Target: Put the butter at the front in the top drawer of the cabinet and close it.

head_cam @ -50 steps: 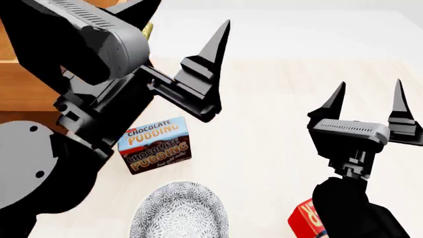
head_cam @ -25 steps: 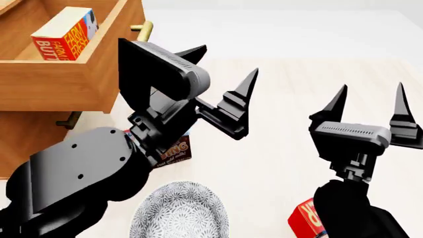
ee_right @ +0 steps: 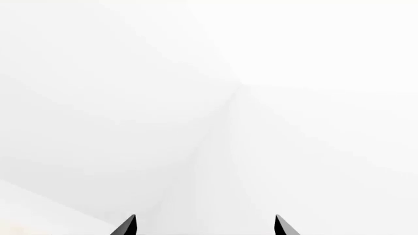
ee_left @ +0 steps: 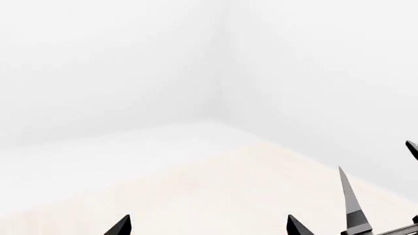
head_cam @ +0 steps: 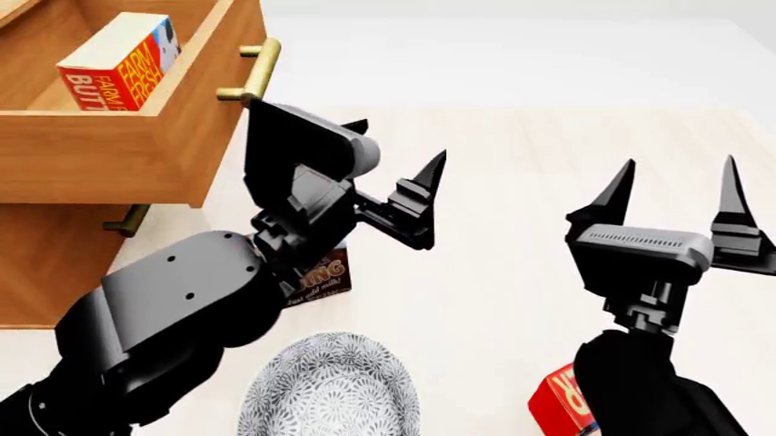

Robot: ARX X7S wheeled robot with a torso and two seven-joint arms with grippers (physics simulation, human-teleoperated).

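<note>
A red and orange butter box [head_cam: 115,59] stands inside the open top drawer [head_cam: 134,145] of the wooden cabinet [head_cam: 49,263] at the left of the head view. The drawer's brass handle [head_cam: 249,71] sticks out just above my left arm. My left gripper [head_cam: 398,143] is open and empty, to the right of the drawer front and apart from it. Over the table at the right, my right gripper [head_cam: 678,163] is open and empty too. Each wrist view shows only spread fingertips, the left gripper [ee_left: 209,227] over pale table and the right gripper [ee_right: 205,226] against white.
A chocolate pudding box [head_cam: 327,272] lies half hidden behind my left arm. A patterned bowl [head_cam: 330,386] sits at the near edge. A red box [head_cam: 558,400] peeks out beside my right arm. The lower drawer's handle [head_cam: 127,221] shows under the open drawer.
My left arm has drawn back and down from in front of the drawer, uncovering it and the butter box inside. The right arm has not moved.
</note>
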